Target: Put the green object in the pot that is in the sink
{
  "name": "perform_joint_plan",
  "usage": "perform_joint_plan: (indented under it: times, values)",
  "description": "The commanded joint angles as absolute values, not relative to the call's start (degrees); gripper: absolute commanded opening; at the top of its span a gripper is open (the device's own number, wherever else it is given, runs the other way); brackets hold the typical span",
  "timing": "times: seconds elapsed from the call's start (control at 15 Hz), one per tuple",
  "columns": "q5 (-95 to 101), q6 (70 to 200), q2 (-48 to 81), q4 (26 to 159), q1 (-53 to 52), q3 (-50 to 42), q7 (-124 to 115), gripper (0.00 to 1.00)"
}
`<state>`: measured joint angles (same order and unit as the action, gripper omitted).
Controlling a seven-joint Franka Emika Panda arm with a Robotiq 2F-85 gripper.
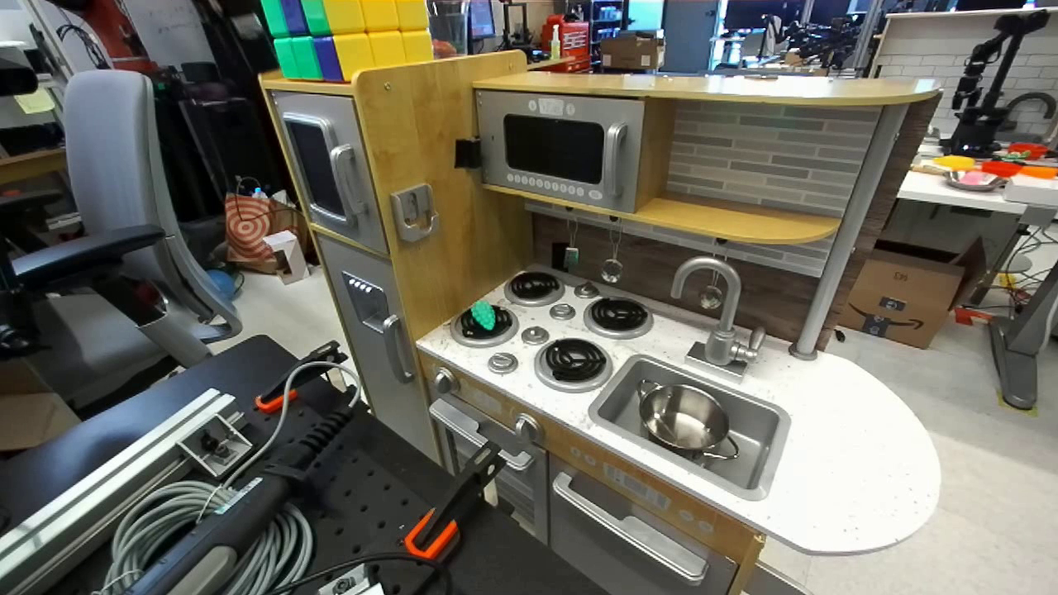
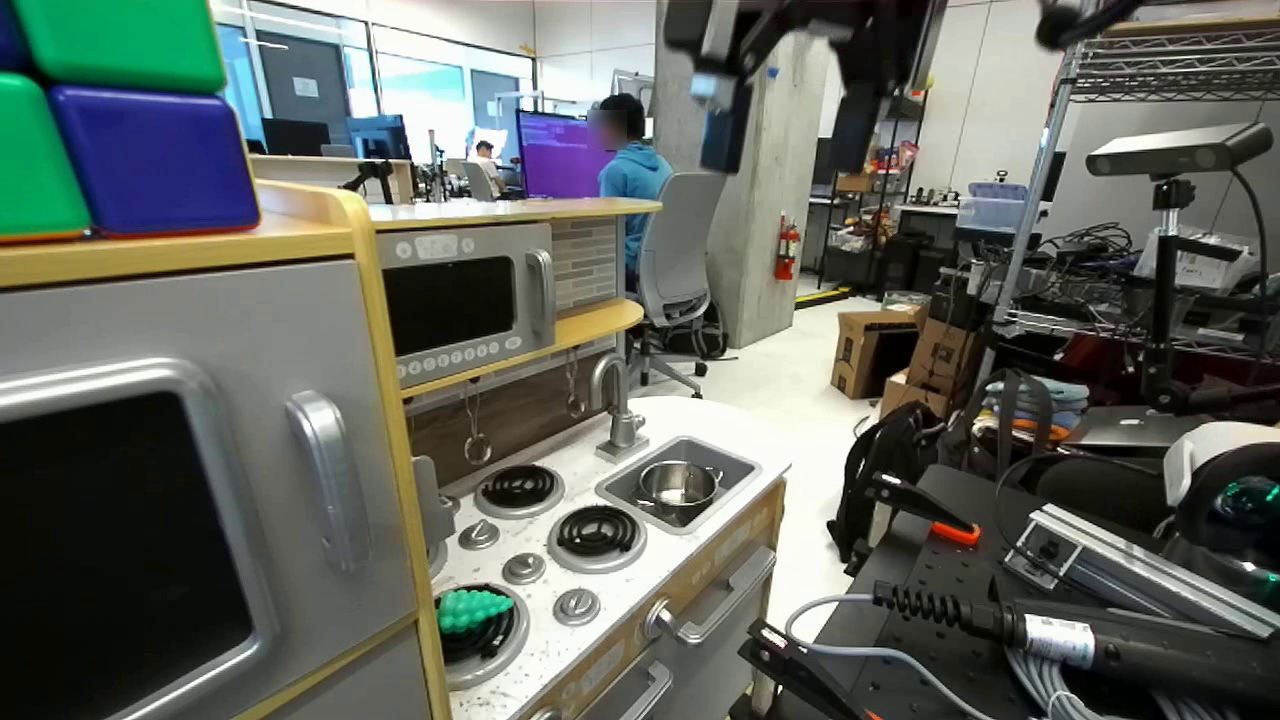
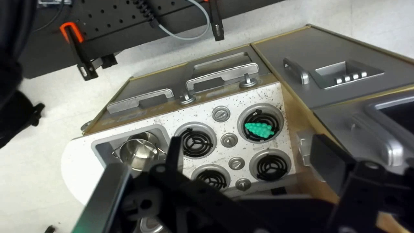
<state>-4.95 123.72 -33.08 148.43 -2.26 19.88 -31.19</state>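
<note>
Worktop (image 1: 876, 463), white: lower right in an exterior view. Cardboard box (image 1: 905, 285), right side of same view: black smile-arrow mark legible, smaller print not. Sink (image 1: 764, 438), recessed in the worktop, holds the two-handled silver pot (image 1: 684, 417), mouth up, bare metal showing inside. Jaws: released, spread well apart, bottom of wrist view. Burner (image 3: 273, 118), right of centre in wrist view, carries the green object (image 3: 259, 129), a knobbly cluster lying flat; long axis runs mostly left–right, tilted slightly, narrower end pointing left and a little up.
</note>
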Motion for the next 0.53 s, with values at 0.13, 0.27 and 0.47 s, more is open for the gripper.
perform_joint_plan:
  times: [0.13,0.27,0.47]
  values:
    - [-2.5,148.1,-13.3,150.1,2.3,19.0,-42.6,1.0]
    - [0.7,152.1,-6.8,148.0,3.6,18.2,-47.6,1.0]
    - [1.4,151.1,-7.3,149.4,0.1,14.7,-47.7,1.0]
